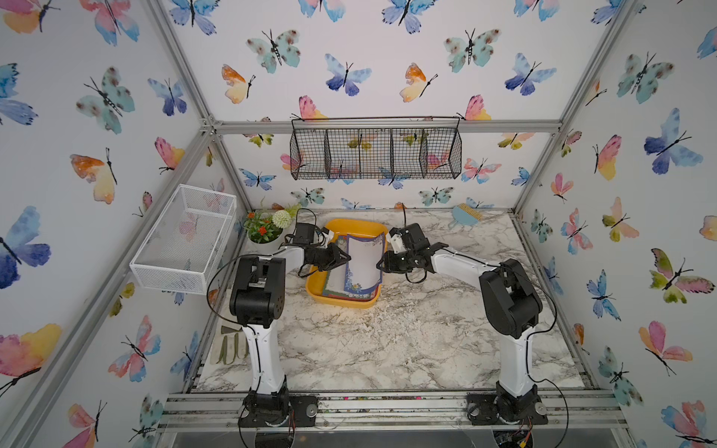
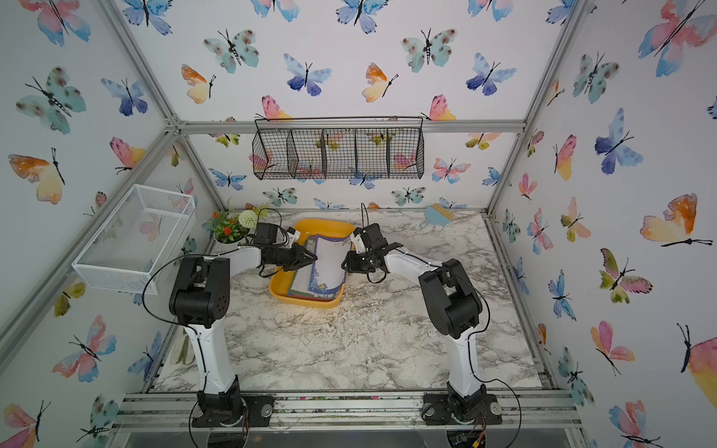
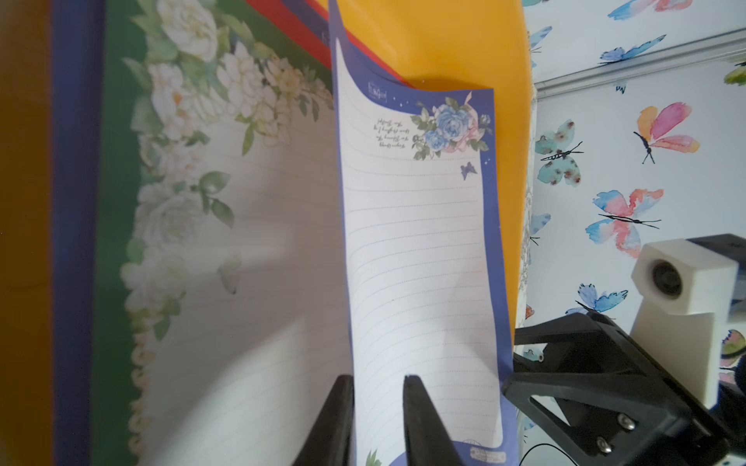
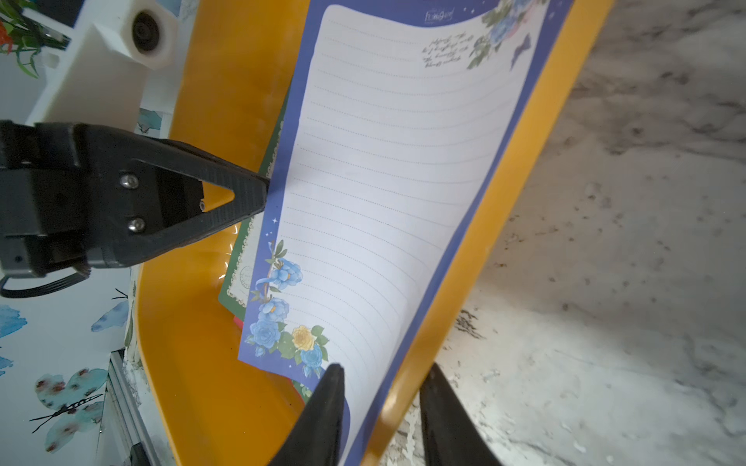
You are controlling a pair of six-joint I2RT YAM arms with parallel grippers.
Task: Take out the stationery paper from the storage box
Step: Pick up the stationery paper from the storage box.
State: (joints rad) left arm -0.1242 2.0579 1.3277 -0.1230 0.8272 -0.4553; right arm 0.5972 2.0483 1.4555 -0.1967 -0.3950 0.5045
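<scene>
- Storage box (image 1: 341,300): yellow-orange, sitting on the marble bench (image 1: 388,341) toward the back, between the two arms. The stationery paper (image 1: 351,279) is lying inside it as a loose stack.
- Top blue-bordered sheet (image 1: 364,263): bowing upward out of the stack in both top views. Its near end is resting in the box and its long edges are curling up. Lined pale centre with blue roses at the corners in the left wrist view (image 3: 420,262) and the right wrist view (image 4: 383,181).
- Under it, a green-bordered sheet (image 3: 121,161) with white flowers is lying flat. A red edge (image 3: 290,28) is peeking out beyond that.
- Left end effector (image 1: 345,256): reaching in over the box's left side. In its wrist view (image 3: 381,419) the jaws are standing narrowly apart, straddling the raised edge of the blue-bordered sheet. One fingertip (image 3: 420,415) is showing in front of the paper, and a gap is visible, so the sheet is not pinched.
- Right end effector (image 1: 382,265): sitting at the box's right side. In its wrist view (image 4: 387,403) the jaws are partly apart, with the sheet's edge and the box's yellow rim (image 4: 193,363) both running between them. I cannot tell whether they are pressing on either.
- Surroundings: a potted plant (image 1: 265,227) at the back left of the bench, a white mesh basket (image 1: 182,240) on the left wall, and a black wire basket (image 1: 376,153) hanging on the back wall.
</scene>
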